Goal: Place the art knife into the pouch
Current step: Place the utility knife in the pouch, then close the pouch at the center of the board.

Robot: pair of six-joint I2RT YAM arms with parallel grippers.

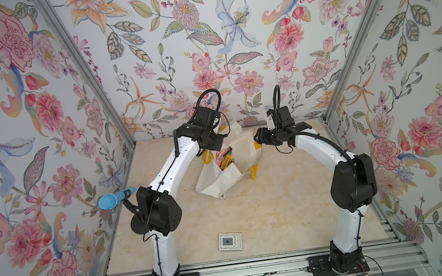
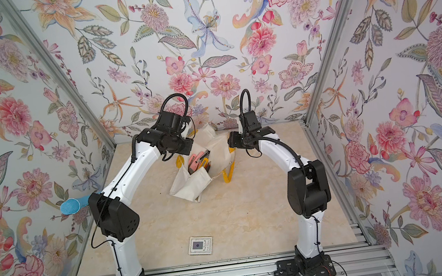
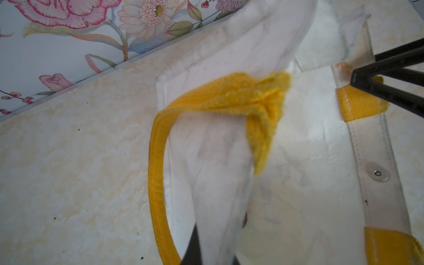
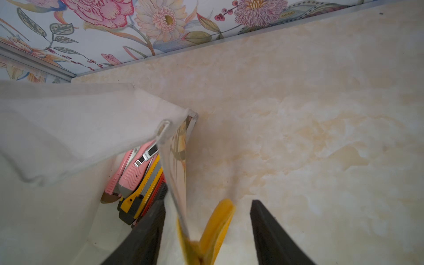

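Pouch: the pouch (image 1: 219, 179) sits on the table (image 1: 266, 205) towards the far wall, between my two arms. It is off-white cloth, crumpled, with its mouth pulled open.
Knives: I see several knives (image 4: 137, 181) already inside the pouch, pink, yellow and red. I cannot tell which one is the task's.
Knife direction: they lie side by side with their long axes parallel. The pink one's metal tip points at the pouch's far corner seam, and the butt ends face the front left.
Left pincer: the left pincer (image 3: 214, 243) is closed tight on bunched pouch cloth. A yellow handle (image 3: 158, 160) loops just beside it.
Right pincer: the right pincer (image 4: 207, 204) has its jaws well apart, straddling the pouch rim and the other yellow strap (image 4: 218, 220). One finger (image 4: 146, 229) is inside the mouth, and I see no squeeze on the cloth.
Elsewhere: a blue scoop (image 1: 116, 199) is by the left wall. A small card (image 1: 230, 241) lies near the front edge, well apart from the pouch.
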